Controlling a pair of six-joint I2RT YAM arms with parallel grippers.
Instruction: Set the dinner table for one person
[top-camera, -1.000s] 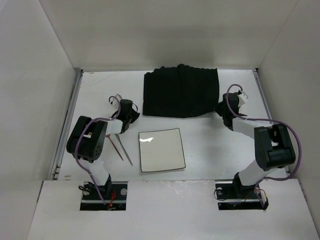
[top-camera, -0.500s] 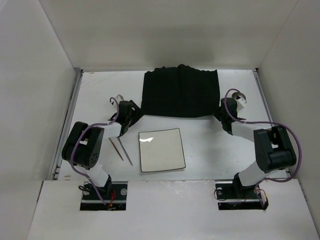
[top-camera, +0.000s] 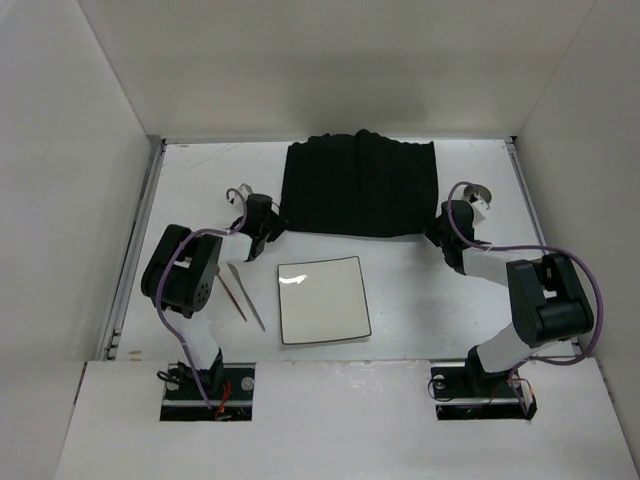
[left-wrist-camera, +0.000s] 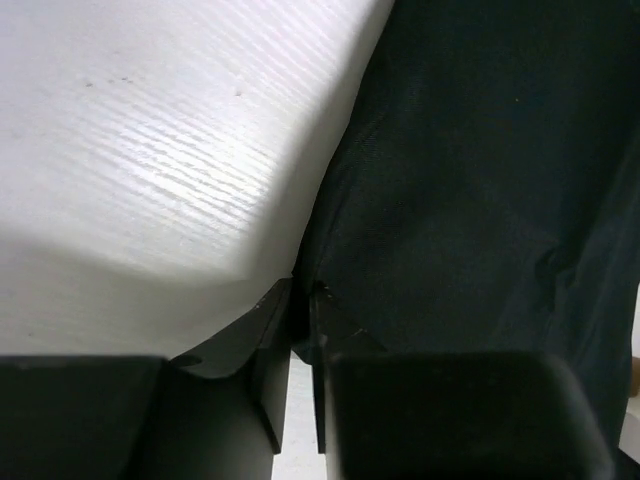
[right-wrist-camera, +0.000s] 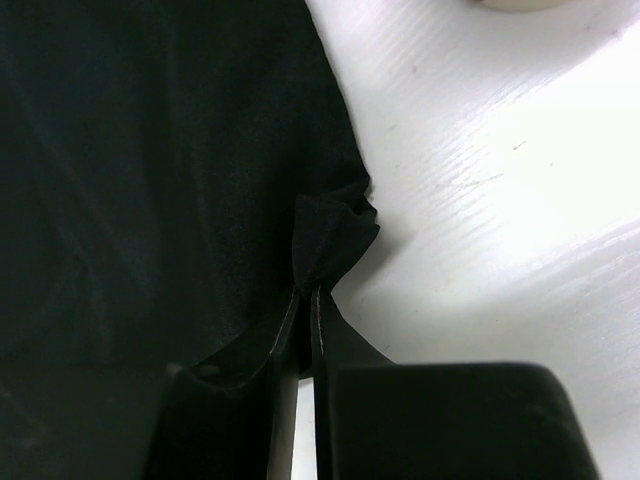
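Observation:
A black cloth mat (top-camera: 360, 188) lies rumpled at the back middle of the white dinner table (top-camera: 420, 290). My left gripper (top-camera: 270, 229) sits at the mat's near left corner. In the left wrist view the left gripper (left-wrist-camera: 301, 296) is shut, with the edge of the mat (left-wrist-camera: 480, 180) caught at its tips. My right gripper (top-camera: 440, 226) is at the near right corner. In the right wrist view the right gripper (right-wrist-camera: 309, 296) is shut on a bunched tuft of the mat (right-wrist-camera: 150, 150).
A square white plate (top-camera: 322, 300) with a dark rim lies in front of the mat. To its left lie a reddish stick (top-camera: 233, 297) and a grey utensil (top-camera: 247, 297). White walls enclose the table on three sides.
The left gripper opened, shifted right to the mat's near left corner and shut there. The right gripper stayed shut on the near right corner, and its arm shifted slightly.

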